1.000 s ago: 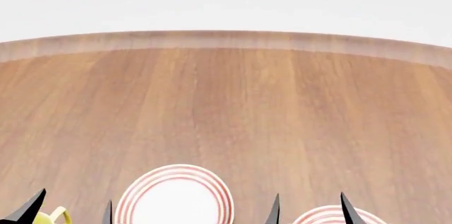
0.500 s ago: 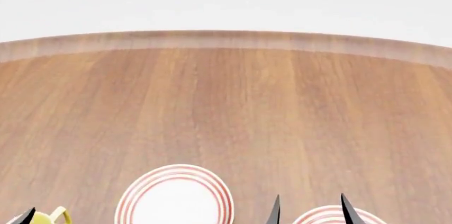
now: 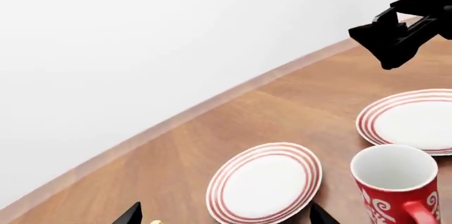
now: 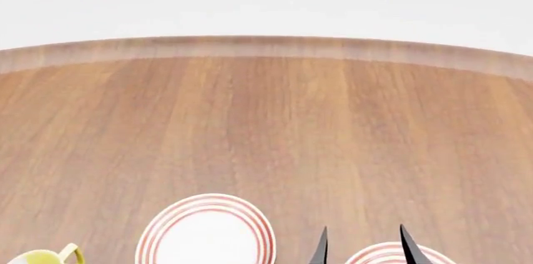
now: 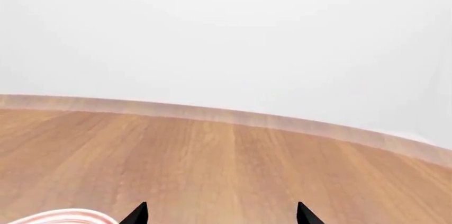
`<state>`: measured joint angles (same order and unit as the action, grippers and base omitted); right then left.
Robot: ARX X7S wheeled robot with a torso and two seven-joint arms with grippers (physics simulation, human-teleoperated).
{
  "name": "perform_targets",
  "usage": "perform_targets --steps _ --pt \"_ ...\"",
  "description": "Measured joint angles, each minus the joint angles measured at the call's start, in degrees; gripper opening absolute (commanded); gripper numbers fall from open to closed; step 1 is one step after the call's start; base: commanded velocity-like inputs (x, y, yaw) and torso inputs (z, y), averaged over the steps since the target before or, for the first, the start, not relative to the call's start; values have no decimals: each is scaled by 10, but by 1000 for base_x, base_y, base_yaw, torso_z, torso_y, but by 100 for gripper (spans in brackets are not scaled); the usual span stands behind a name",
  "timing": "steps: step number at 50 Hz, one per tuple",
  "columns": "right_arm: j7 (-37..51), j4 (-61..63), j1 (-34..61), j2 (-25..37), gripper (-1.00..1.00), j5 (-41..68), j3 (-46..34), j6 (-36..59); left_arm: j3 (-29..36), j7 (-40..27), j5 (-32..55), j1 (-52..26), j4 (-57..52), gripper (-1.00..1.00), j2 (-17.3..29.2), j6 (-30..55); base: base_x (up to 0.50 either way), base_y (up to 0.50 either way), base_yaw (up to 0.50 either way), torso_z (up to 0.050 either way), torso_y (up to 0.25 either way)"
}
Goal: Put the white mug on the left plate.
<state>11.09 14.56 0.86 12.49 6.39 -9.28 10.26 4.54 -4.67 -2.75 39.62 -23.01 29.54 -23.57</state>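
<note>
The white mug shows at the near lower left of the head view. The left plate [image 4: 204, 231], white with thin red rings, lies at the near middle-left of the wooden table and also shows in the left wrist view [image 3: 265, 181]. My left gripper [image 3: 224, 216] is open; only its two dark fingertips [image 3: 130, 215] show, spread wide just short of that plate, with nothing between them. It is outside the head view. My right gripper [image 4: 364, 246] is open and empty over the other plate [image 4: 391, 255], and its tips [image 5: 137, 214] stand far apart.
A red patterned mug [image 3: 397, 184] stands beside the two plates, close to the second plate [image 3: 416, 121]. A white mug with a yellow handle [image 4: 46, 256] peeks in at the near left. My right arm [image 3: 403, 28] hangs above the table. A ringed plate rim [image 5: 67, 216] shows in the right wrist view.
The left gripper's fingertips have sunk out of the head view at its lower left, uncovering more of the yellow-handled mug. The right gripper has barely shifted.
</note>
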Motion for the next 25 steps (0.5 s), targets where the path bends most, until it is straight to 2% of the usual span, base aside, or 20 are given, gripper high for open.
perform_targets --steps 7,16,25 --pt "3 2 1 2 100 1 -2 1 5 -16 -5 26 4 100 19 -26 0 0 0 0 0" --pt "6 -1 3 3 100 3 -5 0 42 -65 -8 40 19 100 63 -52 0 0 0 0 0" --pt "9 1 3 6 100 6 -6 0 74 -92 -12 41 35 100 88 -67 0 0 0 0 0"
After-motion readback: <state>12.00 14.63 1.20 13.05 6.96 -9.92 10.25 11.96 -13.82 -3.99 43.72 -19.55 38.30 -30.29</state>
